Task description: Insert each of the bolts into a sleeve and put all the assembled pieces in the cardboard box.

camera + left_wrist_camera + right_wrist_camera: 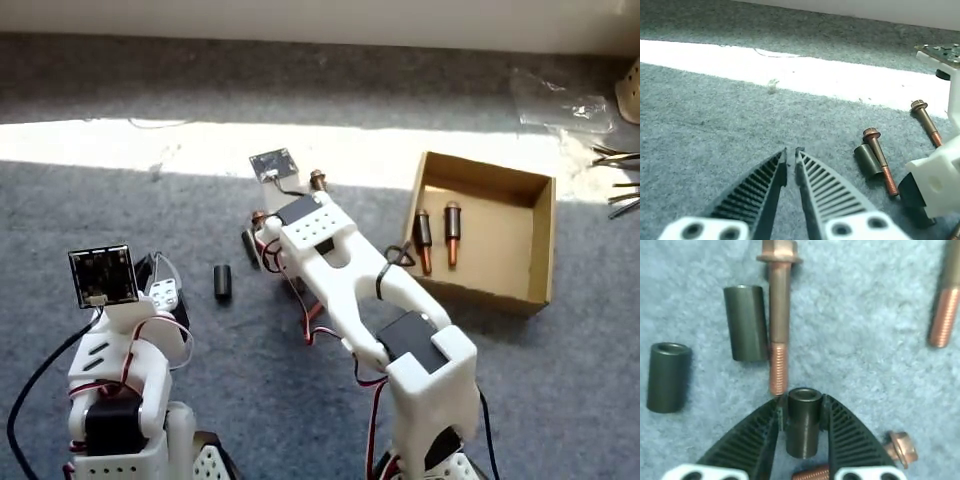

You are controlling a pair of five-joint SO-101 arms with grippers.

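The sleeve [803, 432] is clamped between the jaws of the right gripper [802, 407], just beside the threaded tip of a copper bolt [779, 315]. The left gripper [791, 156] is closed on nothing. Two assembled pieces [452, 232] are seen in the cardboard box [541, 245]. The bore should be aligned with the thread and a firm grip maintained.
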